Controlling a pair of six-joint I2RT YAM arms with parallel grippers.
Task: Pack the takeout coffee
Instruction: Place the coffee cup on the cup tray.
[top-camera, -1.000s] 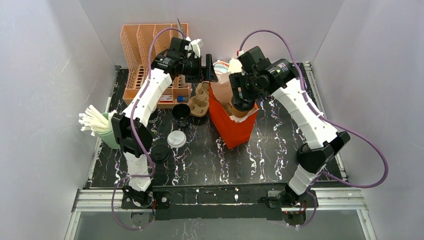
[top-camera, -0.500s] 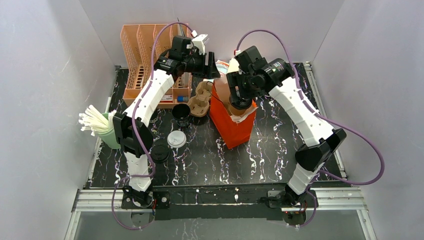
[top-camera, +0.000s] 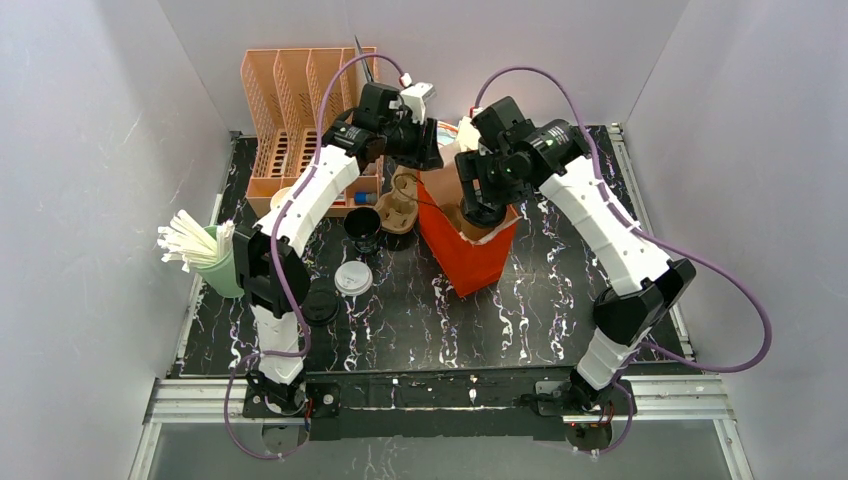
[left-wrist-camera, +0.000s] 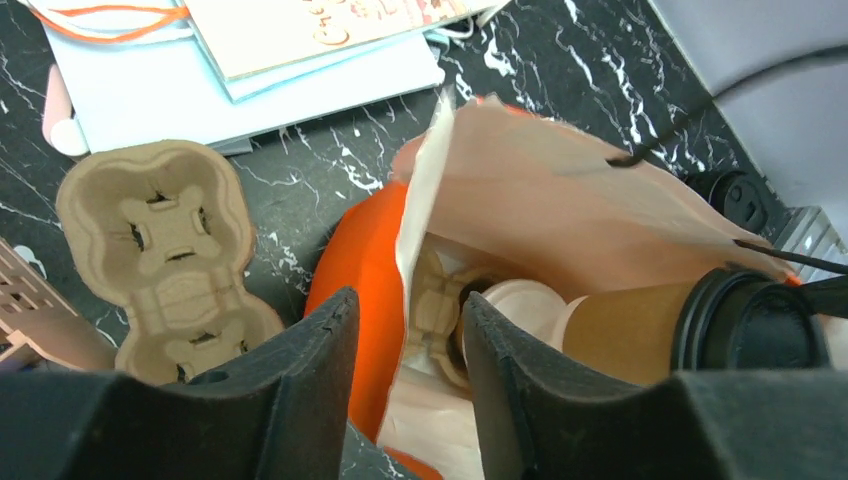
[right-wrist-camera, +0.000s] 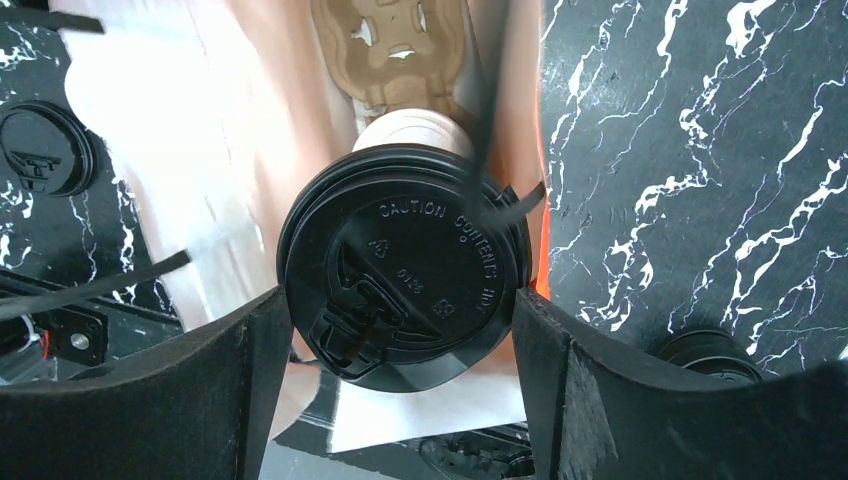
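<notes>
- The left gripper (top-camera: 426, 150) has been edging rightward over the last second and is now hanging at the bag (top-camera: 460, 260) rim.
- A green cup (top-camera: 222, 278) of sticks (top-camera: 185, 240) is standing far left, with the rack (top-camera: 285, 110) behind it.
- A loose black lid (top-camera: 320, 305), white lid (top-camera: 352, 278), black cup (top-camera: 362, 228) and carrier (top-camera: 398, 205) are sitting left of the bag.
- The left fingers (left-wrist-camera: 300, 390) are straddling the bag rim, narrowly apart. I cannot tell whether they are pinching it.
- The coffee (left-wrist-camera: 620, 335), brown kraft, is lying tilted in the bag mouth, above an inner carrier (right-wrist-camera: 395, 50).
- The coffee lid (right-wrist-camera: 400, 240), black, is reading "CAUTION CONTENTS HOT".
- The right gripper (right-wrist-camera: 400, 300) is clamping the coffee lid's sides.
</notes>
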